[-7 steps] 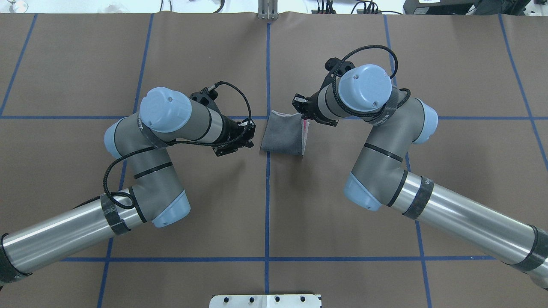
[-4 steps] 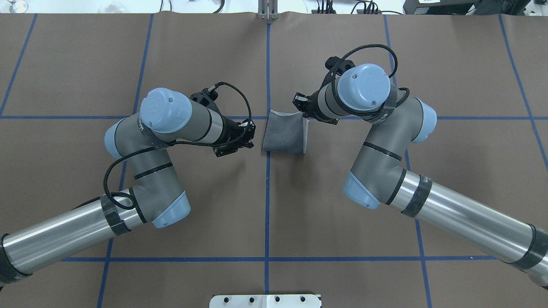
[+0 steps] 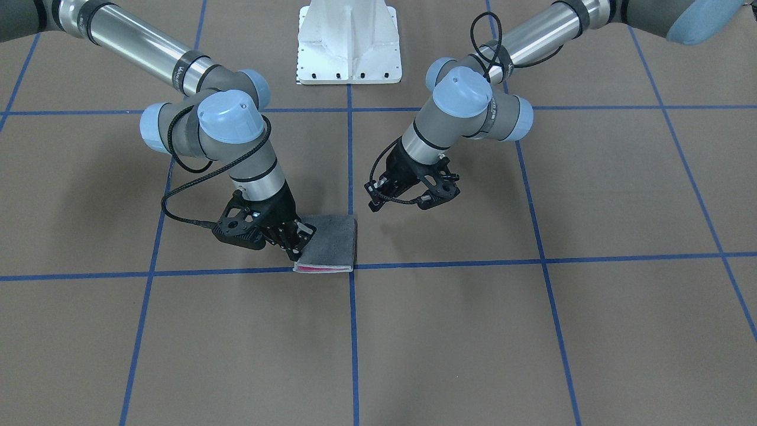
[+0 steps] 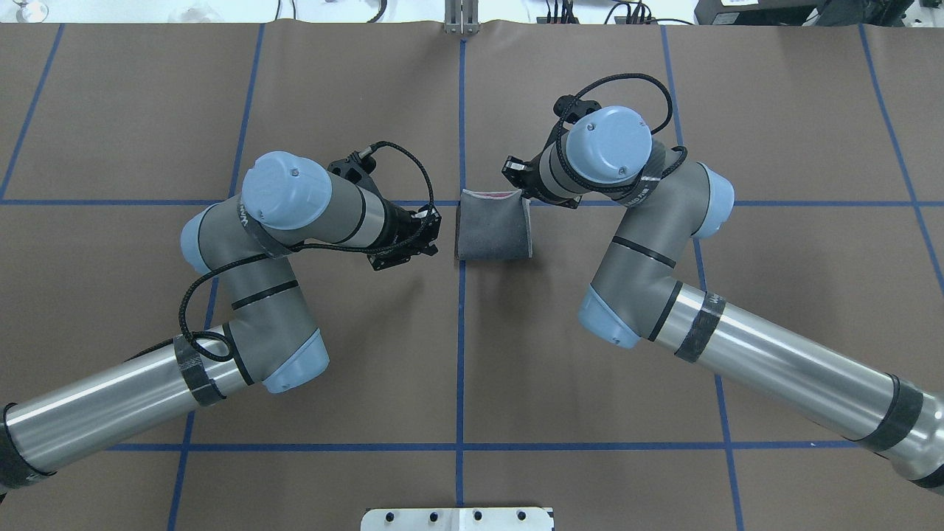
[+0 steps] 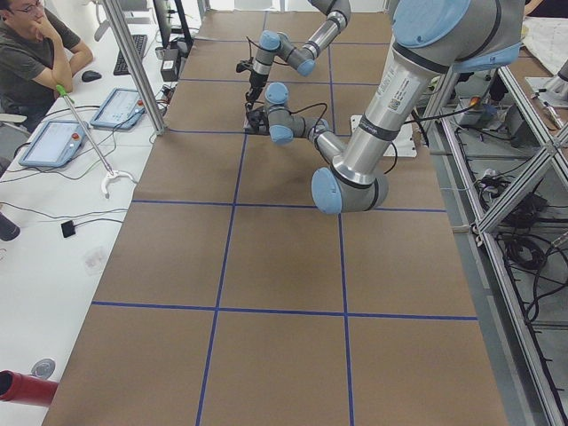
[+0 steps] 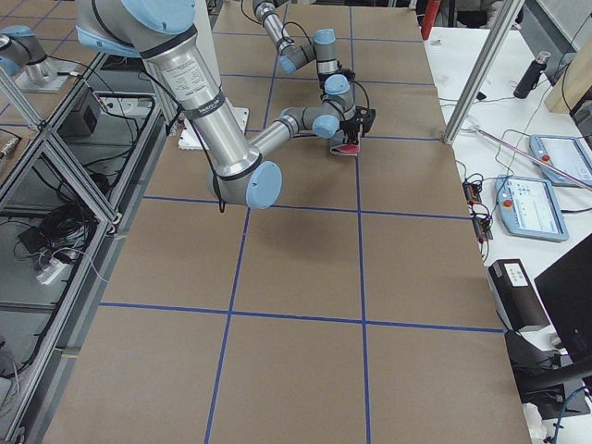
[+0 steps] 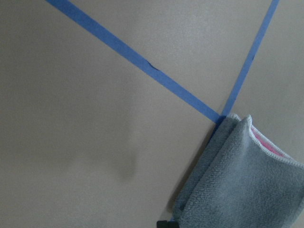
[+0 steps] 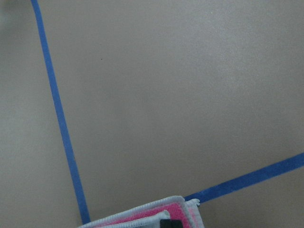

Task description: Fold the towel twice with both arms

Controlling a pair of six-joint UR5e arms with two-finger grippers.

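Observation:
The towel (image 4: pixel 494 232) lies folded into a small square, dark grey face up, just right of the centre tape line. Pink layers show along its far edge (image 3: pixel 322 269). My right gripper (image 3: pixel 294 249) stands at the towel's far right corner (image 4: pixel 525 198), shut on the pink and white-edged layers (image 8: pixel 156 213); a black fingertip (image 8: pixel 170 222) shows between them. My left gripper (image 3: pixel 384 198) hovers left of the towel (image 7: pixel 247 185), apart from it (image 4: pixel 434 230). It appears shut with nothing in it.
Blue tape lines (image 4: pixel 461 110) divide the brown table cover into squares. The white pedestal base (image 3: pixel 349 41) sits at the robot's edge of the table. In the exterior left view a person (image 5: pixel 35 53) sits at a desk with tablets beside the table.
My right arm moved slightly left and brought the towel's raised right edge lower. The towel now lies square, its right side still slightly up, with pink at its far edge and its right side. The left arm stayed still.

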